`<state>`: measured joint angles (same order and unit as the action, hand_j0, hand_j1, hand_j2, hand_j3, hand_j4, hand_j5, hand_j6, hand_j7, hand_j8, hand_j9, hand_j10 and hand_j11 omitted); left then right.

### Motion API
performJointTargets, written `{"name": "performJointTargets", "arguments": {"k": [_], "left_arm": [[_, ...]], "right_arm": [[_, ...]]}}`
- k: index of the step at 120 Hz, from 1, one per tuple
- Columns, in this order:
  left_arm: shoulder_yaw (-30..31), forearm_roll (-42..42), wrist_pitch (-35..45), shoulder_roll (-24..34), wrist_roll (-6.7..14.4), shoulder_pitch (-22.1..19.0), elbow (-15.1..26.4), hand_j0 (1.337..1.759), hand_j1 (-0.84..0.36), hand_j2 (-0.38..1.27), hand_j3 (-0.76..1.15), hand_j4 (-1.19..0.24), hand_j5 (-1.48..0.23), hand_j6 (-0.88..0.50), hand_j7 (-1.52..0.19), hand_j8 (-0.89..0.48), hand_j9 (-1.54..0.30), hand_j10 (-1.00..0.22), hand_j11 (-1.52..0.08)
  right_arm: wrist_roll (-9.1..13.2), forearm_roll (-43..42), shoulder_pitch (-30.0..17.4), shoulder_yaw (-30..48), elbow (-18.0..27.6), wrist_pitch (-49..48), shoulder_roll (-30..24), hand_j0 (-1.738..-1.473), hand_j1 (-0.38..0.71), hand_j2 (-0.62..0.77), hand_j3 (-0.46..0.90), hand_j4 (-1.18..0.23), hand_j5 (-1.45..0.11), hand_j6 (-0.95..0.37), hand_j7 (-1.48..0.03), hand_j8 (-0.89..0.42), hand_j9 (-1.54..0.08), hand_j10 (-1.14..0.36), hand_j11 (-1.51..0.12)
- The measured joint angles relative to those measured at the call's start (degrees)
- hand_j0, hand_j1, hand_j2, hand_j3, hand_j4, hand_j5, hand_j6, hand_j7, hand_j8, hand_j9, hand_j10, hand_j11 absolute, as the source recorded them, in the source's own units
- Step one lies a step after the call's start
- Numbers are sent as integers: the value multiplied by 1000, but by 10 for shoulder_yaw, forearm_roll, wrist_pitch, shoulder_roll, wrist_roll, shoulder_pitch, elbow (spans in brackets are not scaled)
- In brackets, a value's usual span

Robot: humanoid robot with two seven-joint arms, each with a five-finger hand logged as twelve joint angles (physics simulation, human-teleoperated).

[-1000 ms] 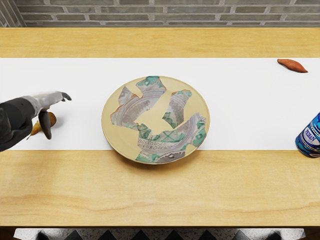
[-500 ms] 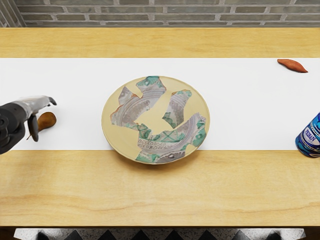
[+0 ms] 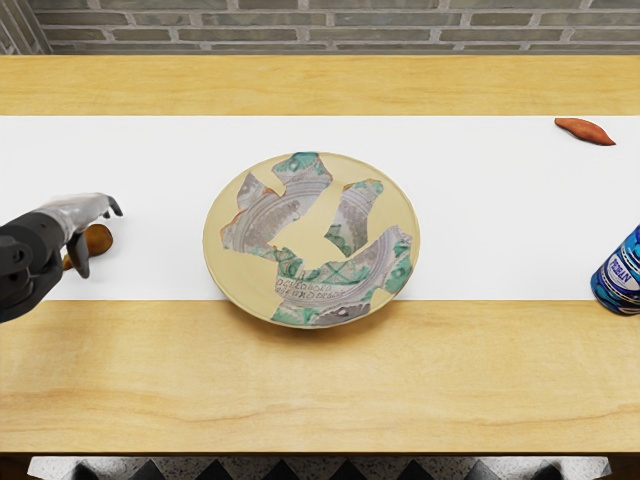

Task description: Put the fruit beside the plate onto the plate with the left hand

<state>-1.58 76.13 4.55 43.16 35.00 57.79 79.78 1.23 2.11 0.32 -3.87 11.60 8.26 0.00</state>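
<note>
— At the left edge of the table (image 3: pixel 320 370), what is that hand doing?

— The left hand (image 3: pixel 75 222) hangs over the white runner (image 3: pixel 480 200), its arm coming in from the left. Its fingers (image 3: pixel 108 207) reach out loosely toward the right, a little apart, and the thumb (image 3: pixel 80 262) points down. Nothing is pinched between them.

— And the fruit?

— The fruit (image 3: pixel 98 238), small and orange-brown, lies on the runner just under and behind the hand, partly hidden by it. The thumb hangs at its left side. Whether thumb and fruit touch, I cannot tell.

— So it is not on the plate?

— No. The plate (image 3: pixel 215 240) sits mid-runner, well to the right of the fruit, with bare cloth between them. It is yellow with grey and green patches, and nothing lies on it.

— Anything else?

— A reddish-brown root (image 3: pixel 585 131) lies at the far right corner of the runner. A blue can (image 3: pixel 620 272) stands at the right edge, cut off by the frame. A brick wall (image 3: pixel 320 25) runs behind the table.
</note>
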Motion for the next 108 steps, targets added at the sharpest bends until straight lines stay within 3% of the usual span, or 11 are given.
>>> {"name": "performJointTargets", "arguments": {"k": [19,47,56,62,108], "left_arm": [[0,2,9,1,0,-4,0,1658,-130,86,0,-409,-525,-410,-524,-410,-524,-408,-524],[0,6,18,0,0,-13,1,1657,-189,116,-47,-466,-583,-461,-592,-461,-591,-460,-591],[0,9,23,1,0,-18,1,1643,-216,-11,261,-477,-592,-466,-600,-472,-601,-471,-601],[0,10,28,2,-1,-20,1,1640,-226,-32,344,-483,-596,-475,-600,-477,-607,-475,-607],[0,9,32,0,0,-16,0,1656,-266,217,107,-574,-750,-520,-748,-535,-747,-576,-746]], "right_arm": [[0,0,0,0,0,0,0,-1658,-314,-6,0,-30,-38,-30,-38,-30,-38,-29,-38],[0,0,0,0,0,0,0,-1658,-314,-6,0,-30,-38,-30,-38,-30,-38,-29,-38],[0,0,0,0,0,0,0,-1658,-314,-6,0,-30,-38,-30,-38,-30,-38,-29,-38],[0,0,0,0,0,0,0,-1658,-314,-6,0,-30,-38,-30,-38,-30,-38,-29,-38],[0,0,0,0,0,0,0,-1658,-314,-6,0,-30,-38,-30,-38,-30,-38,-29,-38]]}}
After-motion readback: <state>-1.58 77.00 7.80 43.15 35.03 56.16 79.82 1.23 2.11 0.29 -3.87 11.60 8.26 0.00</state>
